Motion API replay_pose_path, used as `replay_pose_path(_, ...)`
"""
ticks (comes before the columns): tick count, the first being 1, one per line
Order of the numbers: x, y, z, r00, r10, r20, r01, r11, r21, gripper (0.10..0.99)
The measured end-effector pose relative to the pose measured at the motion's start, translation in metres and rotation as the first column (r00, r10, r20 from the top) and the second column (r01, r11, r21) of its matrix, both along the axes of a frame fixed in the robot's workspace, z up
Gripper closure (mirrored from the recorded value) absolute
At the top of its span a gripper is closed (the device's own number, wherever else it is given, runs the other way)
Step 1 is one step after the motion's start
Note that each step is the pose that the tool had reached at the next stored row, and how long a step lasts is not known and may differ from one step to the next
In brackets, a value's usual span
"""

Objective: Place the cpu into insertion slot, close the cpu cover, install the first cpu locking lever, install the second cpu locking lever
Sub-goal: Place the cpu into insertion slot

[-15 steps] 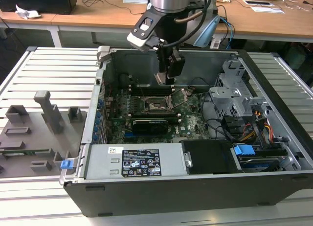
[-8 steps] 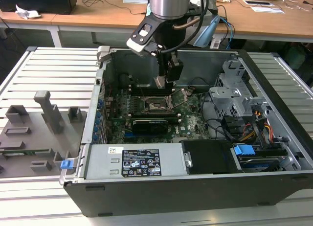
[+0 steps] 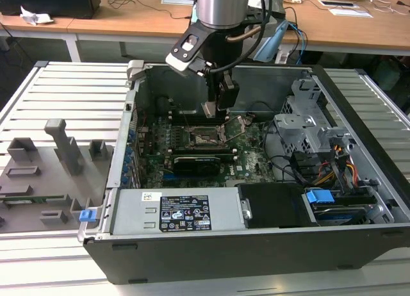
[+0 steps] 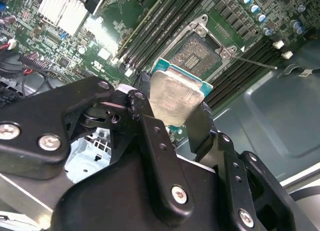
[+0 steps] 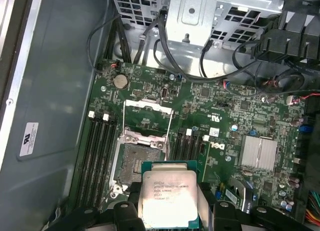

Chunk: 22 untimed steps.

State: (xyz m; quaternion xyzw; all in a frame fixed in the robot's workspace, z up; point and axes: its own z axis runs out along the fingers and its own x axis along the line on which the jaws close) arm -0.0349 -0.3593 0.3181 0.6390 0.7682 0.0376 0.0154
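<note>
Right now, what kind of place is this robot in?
Probably a robotics lab or workshop: an open black desktop computer case sits on a ribbed grey metal workbench, with cluttered wooden desks behind.

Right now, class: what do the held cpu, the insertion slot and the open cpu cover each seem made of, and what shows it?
The cpu: silver-grey metal top with dull sheen, green board edge. The insertion slot: dark matte bed, probably plastic, within a shiny metal rim. The cpu cover: thin glinting metal frame, perhaps steel.

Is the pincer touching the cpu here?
Touching. In the second wrist view the pincer has its fingers clamped on opposite edges of the cpu.
</note>
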Motion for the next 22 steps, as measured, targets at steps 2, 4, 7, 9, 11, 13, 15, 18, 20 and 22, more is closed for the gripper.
replay_pose_path(2,0.0000,0.0000,-0.0014,1.0000,-0.001,-0.0004,0.001,1.0000,0.000,0.561)
replay_pose_path(4,0.0000,0.0000,-0.0031,1.0000,-0.003,-0.0008,0.003,1.0000,0.000,0.561)
replay_pose_path(7,0.0000,0.0000,-0.0051,1.0000,-0.005,-0.0013,0.005,1.0000,0.000,0.561)
replay_pose_path(9,0.0000,0.0000,-0.0062,1.0000,-0.006,-0.0016,0.006,1.0000,0.000,0.561)
replay_pose_path(11,0.0000,0.0000,-0.0075,1.0000,-0.008,-0.0021,0.008,1.0000,0.000,0.561)
replay_pose_path(13,0.0000,0.0000,-0.0086,1.0000,-0.009,-0.0026,0.009,1.0000,0.000,0.561)
replay_pose_path(15,0.0000,0.0000,-0.0107,0.9999,-0.011,-0.0035,0.011,0.9999,0.000,0.561)
replay_pose_path(18,0.0000,0.0000,-0.0127,0.9999,-0.013,-0.0042,0.013,0.9999,0.000,0.561)
replay_pose_path(20,0.0000,0.0000,-0.0143,0.9999,-0.015,-0.0049,0.015,0.9999,0.000,0.561)
replay_pose_path(22,0.0000,0.0000,-0.0167,0.9998,-0.019,-0.0070,0.019,0.9998,0.000,0.561)
